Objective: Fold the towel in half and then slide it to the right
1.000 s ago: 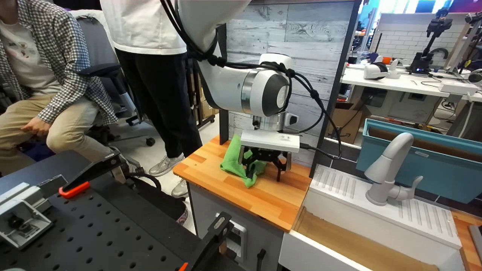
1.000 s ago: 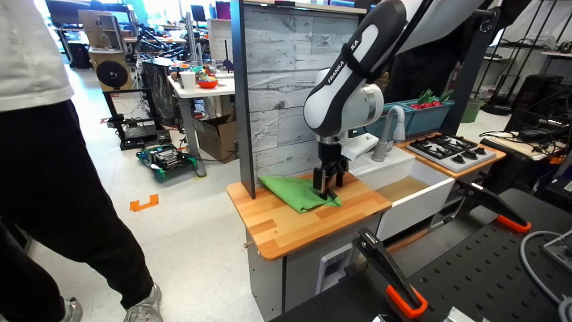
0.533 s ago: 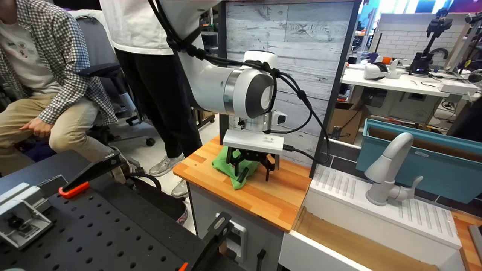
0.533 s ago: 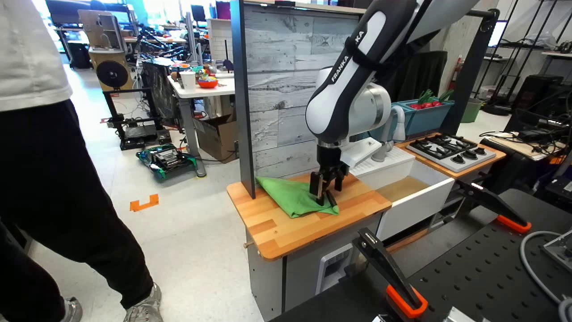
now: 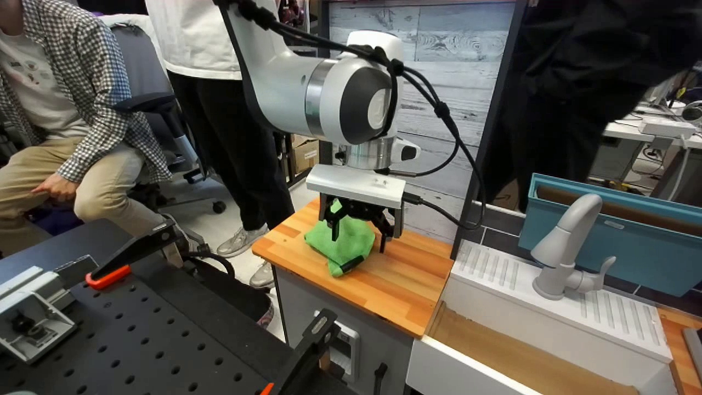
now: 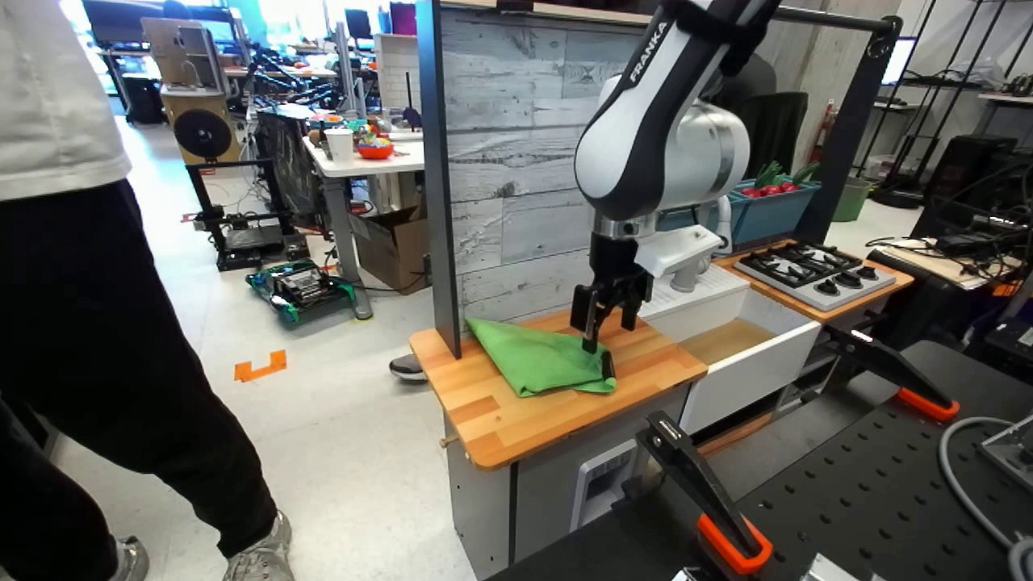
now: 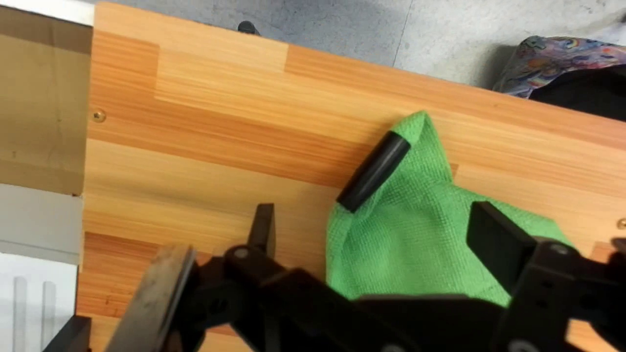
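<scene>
Green woven-cloth towel (image 7: 415, 234): and there it lay, rumpled on an orange-brown butcher-block countertop (image 6: 476, 428), one pointed corner close to the edge.
Short black cylinder (image 7: 373, 171): rested along the towel's border, touching it.
Black two-fingered gripper (image 5: 359, 241): hung over the towel, fingers spread well apart; in the wrist view, one stood above green, the other above bare wood!
Backdrop: a whitewashed plank panel (image 6: 516, 161) rose behind the countertop.
Washing side: a white sink (image 6: 754, 379) sat right beside the countertop, a curved grey faucet (image 5: 565, 236) behind it, a teal rectangular planter (image 5: 647, 252) behind that.
Past the sink: there sat a silver-and-black stovetop (image 6: 811, 274).
People: a person in checked shirt (image 5: 93, 109) sat, a person in white top (image 5: 219, 120) stood near.
Black perforated table (image 5: 164, 362): filled the foreground, black-and-orange clamps (image 6: 706, 492) at its edge.
</scene>
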Controlling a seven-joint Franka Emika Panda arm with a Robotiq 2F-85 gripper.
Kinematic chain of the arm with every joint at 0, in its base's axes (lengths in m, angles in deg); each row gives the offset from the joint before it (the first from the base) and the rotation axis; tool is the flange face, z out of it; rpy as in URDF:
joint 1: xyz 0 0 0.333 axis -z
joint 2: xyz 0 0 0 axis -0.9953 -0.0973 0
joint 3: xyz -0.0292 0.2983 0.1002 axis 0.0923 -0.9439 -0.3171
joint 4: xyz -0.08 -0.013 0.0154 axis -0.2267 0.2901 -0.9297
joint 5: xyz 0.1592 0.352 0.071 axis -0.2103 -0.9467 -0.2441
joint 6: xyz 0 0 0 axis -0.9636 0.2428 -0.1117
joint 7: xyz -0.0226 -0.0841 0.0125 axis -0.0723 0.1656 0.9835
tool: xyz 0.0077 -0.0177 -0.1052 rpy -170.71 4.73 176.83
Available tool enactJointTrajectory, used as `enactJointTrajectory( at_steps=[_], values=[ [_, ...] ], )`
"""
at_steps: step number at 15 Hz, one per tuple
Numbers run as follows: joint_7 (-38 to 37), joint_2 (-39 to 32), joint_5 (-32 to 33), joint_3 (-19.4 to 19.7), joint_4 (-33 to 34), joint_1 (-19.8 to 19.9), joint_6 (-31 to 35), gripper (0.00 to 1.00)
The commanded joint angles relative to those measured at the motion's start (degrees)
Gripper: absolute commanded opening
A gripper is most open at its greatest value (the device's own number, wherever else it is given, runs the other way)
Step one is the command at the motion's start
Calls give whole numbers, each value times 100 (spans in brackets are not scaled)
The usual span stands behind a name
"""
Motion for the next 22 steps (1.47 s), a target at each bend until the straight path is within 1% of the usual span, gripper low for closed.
enactJointTrajectory(
  at_steps=[1,5,6,8,11,19,20,22],
  values=[
    [98,1002,-369,-175,-1029,314,178,100],
    [166,1491,-769,-312,-1366,495,-62,100],
    [67,1145,-591,-85,-987,256,-28,100],
    [81,1317,-681,-123,-1151,297,-36,100],
    [82,1346,-691,-134,-1214,301,-36,100],
    [82,1346,-693,-136,-1229,301,-36,100],
    [21,1352,-668,-95,-1224,250,-23,100],
    [55,1286,-766,-181,-1129,303,-51,100]
  ],
)
